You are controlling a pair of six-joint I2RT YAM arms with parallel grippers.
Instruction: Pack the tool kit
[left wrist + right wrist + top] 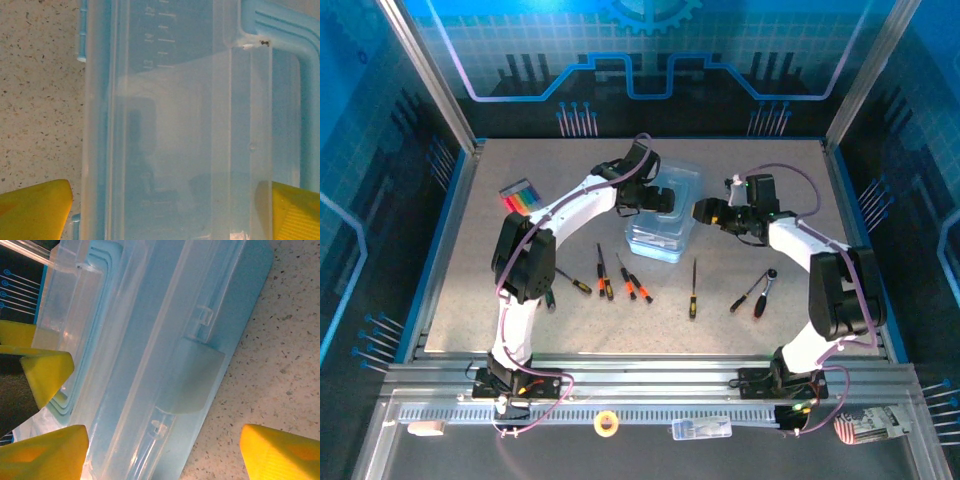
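Item: translucent pale-blue plastic tool case (pixel 658 243), mid-table. I see my left gripper (pixel 165 212) spread wide astride its clear lid, clamping nothing. Right gripper (pixel 165 455) likewise parted, straddling the case's right edge. Loose nearby: orange-handled screwdrivers (pixel 620 280), black-handled ratchet wrench (pixel 752 292).

Top camera: mounted high at the near edge, looking down over the whole surface (pixel 650 325). Both wrist cameras: very close to the clear case (pixel 660 240), left facing down at a tilt, right viewing it obliquely from one side.
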